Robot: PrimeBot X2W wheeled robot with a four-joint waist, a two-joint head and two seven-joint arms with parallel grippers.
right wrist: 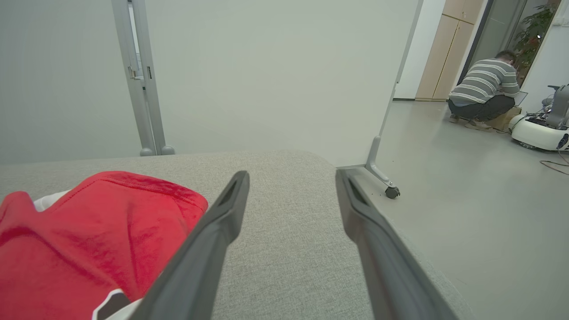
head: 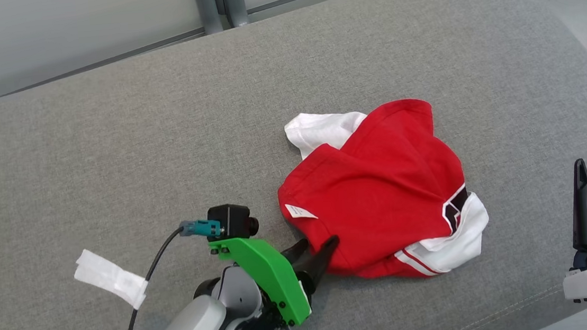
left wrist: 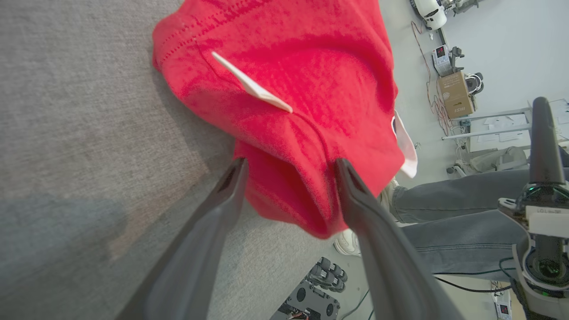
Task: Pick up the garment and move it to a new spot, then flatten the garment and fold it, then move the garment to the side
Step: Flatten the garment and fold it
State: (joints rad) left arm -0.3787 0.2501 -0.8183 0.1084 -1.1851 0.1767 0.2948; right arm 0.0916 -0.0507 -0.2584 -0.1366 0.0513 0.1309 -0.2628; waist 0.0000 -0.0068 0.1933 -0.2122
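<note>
Straddling garment [head: 374, 179] hem, left gripper [head: 320, 243] agape; cushion [head: 111, 149] stretches leftward.

We are looking at a robotics lab with an office feel. A grey padded worktop [head: 163, 134] stands before a white partition [right wrist: 275, 75] on a castor [right wrist: 392, 192]. Beyond, on a pale smooth floor [right wrist: 466, 213], a person [right wrist: 484, 95] crouches near a white robot base [right wrist: 535, 131], wooden cabinets [right wrist: 444, 49] and a plant [right wrist: 533, 35]. Elsewhere, red cables [left wrist: 429, 58] and a cardboard box [left wrist: 454, 94] lie on the floor.
</note>
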